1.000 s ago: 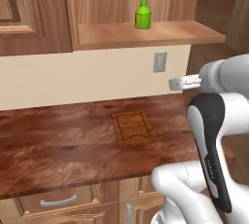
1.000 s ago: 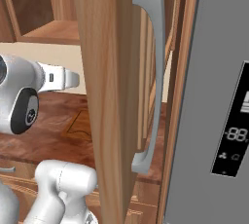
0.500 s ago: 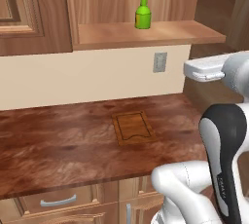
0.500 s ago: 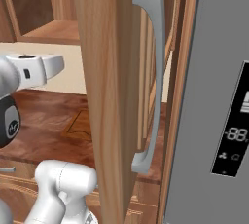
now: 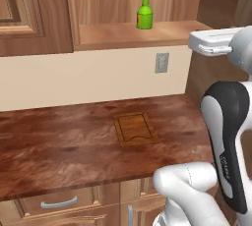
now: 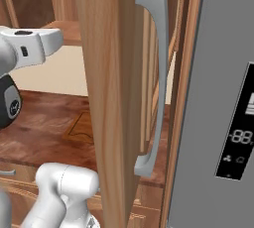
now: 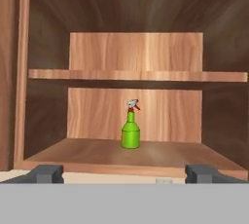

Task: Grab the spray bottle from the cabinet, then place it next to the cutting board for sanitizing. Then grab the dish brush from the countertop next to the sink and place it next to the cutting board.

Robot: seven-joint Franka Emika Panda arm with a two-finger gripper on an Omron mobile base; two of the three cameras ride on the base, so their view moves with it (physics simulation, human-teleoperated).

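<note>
Ideally the gripper [image 7: 123,173], its jaws spread wide and holding nothing, should drive straight in at the spray bottle [image 7: 130,130] standing upright on the cabinet [image 7: 141,155] shelf, well ahead, and close low on its green body

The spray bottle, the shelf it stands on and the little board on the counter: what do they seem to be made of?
The spray bottle looks like glossy green plastic, judging by its sheen, with a red neck and pale trigger. The cabinet shelf looks like warm, matte wood with visible grain. The cutting board seems to be brown wood too, with a dark groove around its edge. All of it is rendered, so these are guesses.
</note>
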